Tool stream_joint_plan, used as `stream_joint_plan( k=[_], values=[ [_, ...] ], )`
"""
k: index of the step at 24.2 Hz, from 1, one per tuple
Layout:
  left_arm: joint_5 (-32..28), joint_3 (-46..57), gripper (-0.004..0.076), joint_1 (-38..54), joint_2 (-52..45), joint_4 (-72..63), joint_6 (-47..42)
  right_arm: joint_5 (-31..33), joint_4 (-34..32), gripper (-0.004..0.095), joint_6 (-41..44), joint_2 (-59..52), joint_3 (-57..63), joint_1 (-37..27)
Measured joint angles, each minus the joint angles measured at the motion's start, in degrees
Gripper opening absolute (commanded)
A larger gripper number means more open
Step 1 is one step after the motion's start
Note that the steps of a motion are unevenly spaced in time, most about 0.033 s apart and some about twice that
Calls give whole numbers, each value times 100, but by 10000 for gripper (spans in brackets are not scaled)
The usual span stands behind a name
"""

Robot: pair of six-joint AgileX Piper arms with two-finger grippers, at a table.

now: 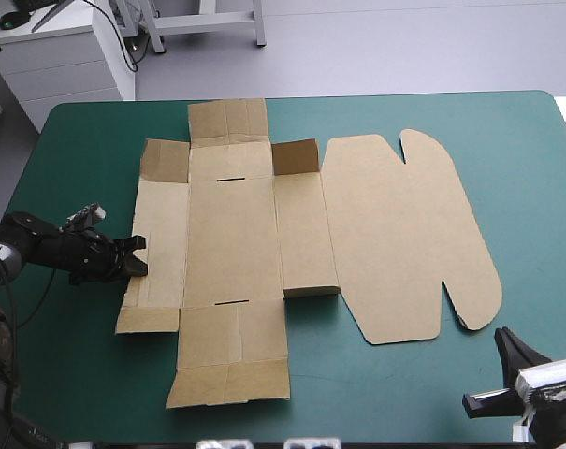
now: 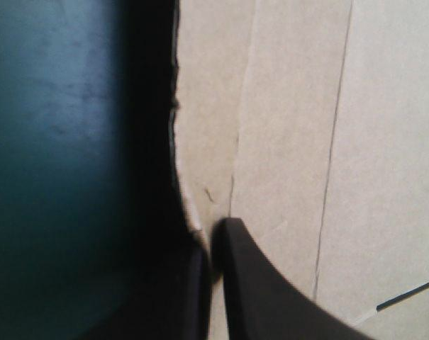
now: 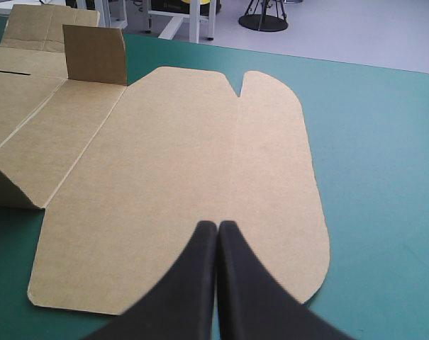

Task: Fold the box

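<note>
The brown box [image 1: 231, 243] lies as a flat cut sheet across the table's middle, its rounded lid [image 1: 409, 238] toward the right. Two small flaps [image 1: 295, 157] near the far side stand partly raised. My left gripper [image 1: 137, 255] is at the sheet's left edge, shut on the box. In the left wrist view one black finger [image 2: 271, 297] lies on top of the board [image 2: 306, 142] and the other sits under its edge. My right gripper [image 1: 503, 337] is shut and holds nothing, hovering near the front right corner. Its tip [image 3: 218, 227] points over the lid [image 3: 179, 163].
Bare teal-green cover [image 1: 535, 187] runs along the right of the lid and along the front edge [image 1: 385, 393]. A narrower strip of cover [image 1: 77, 168] lies left of the sheet, around my left arm.
</note>
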Motion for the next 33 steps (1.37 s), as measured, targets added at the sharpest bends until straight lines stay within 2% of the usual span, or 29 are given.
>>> stream_joint_plan(
  k=[1,3,4,5,6,8,9,21,28,30,31,33],
  values=[
    [-7,0,13,0,0,0,0,0,0,-14,0,0,0,0],
    [-19,0,109,0,0,0,5,0,0,-14,0,0,0,0],
    [-21,0,225,0,0,0,5,0,0,-14,0,0,0,0],
    [-36,0,293,0,0,39,24,0,0,-14,0,0,0,0],
    [-47,0,422,0,0,66,29,0,0,-14,0,0,0,0],
    [-35,5,559,-7,4,28,43,0,0,-14,0,0,0,0],
    [32,0,566,-7,-1,-72,43,0,0,-14,0,0,0,0],
    [221,-98,479,-191,266,-739,-153,0,0,-14,0,0,0,0],
    [214,-122,395,-376,369,-880,-86,0,0,-14,0,0,0,0],
    [220,-145,305,-376,380,-845,-55,0,0,-14,0,0,0,0],
    [231,-160,225,-376,386,-820,-54,0,0,-14,0,0,0,0],
    [283,-199,-13,-406,441,-793,-18,0,0,-14,0,0,0,0]
  ],
)
